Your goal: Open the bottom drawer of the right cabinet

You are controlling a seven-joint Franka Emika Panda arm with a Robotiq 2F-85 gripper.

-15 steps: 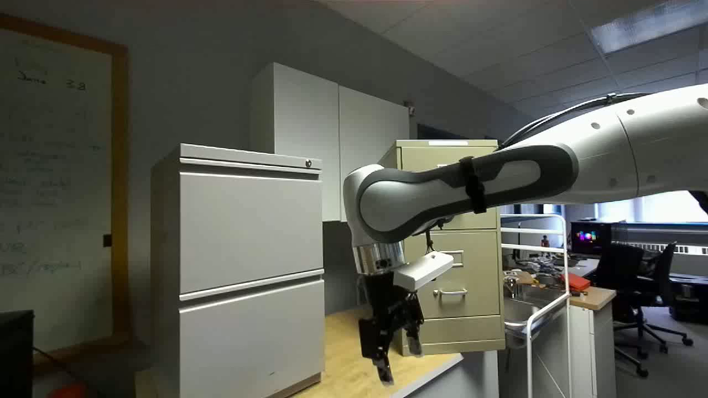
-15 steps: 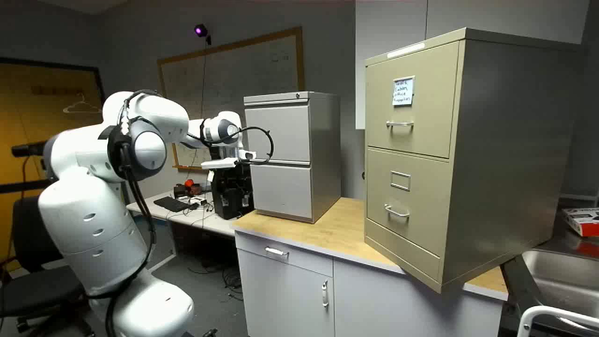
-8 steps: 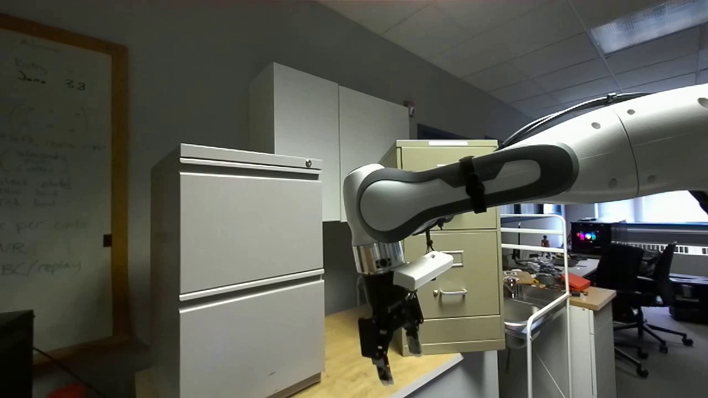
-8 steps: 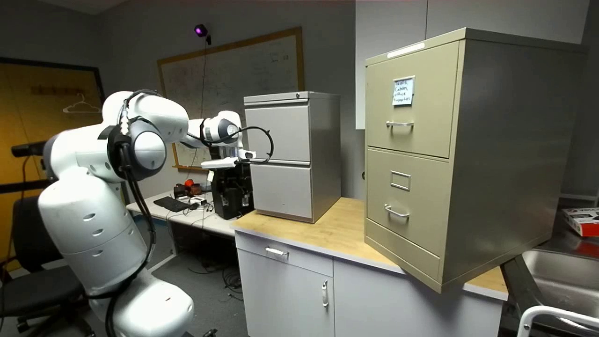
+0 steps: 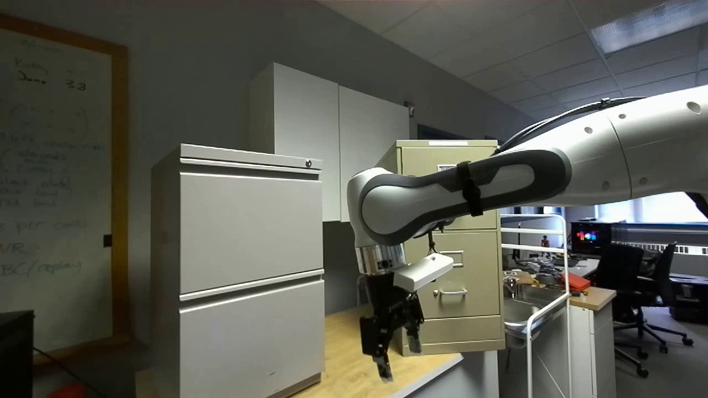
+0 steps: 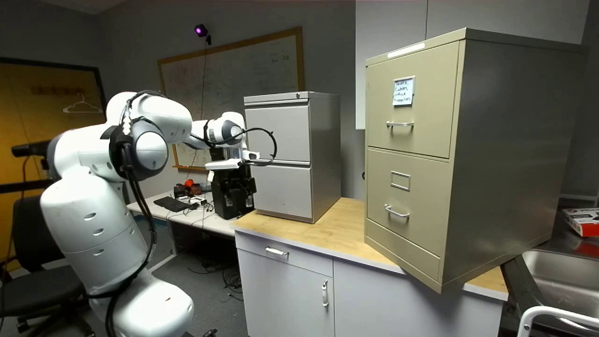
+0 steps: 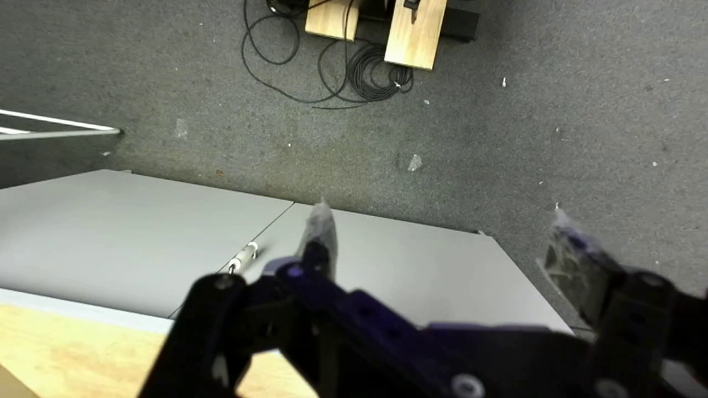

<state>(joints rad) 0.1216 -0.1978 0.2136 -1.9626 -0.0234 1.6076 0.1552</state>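
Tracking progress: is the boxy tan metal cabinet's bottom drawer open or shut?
Shut: in both exterior views, the bottom drawer sits flush within the cabinet.

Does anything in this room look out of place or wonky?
Yes: the tan filing cabinet sits askew on the wooden countertop, its bottom front corner jutting past the counter's front edge, so it looks poorly supported there. In the wrist view, black cable lies partly coiled on the floor.

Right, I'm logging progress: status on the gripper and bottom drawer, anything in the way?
Gripper open, empty, apart from the drawer. Bottom drawer shut. Nothing seen blocking its handle.
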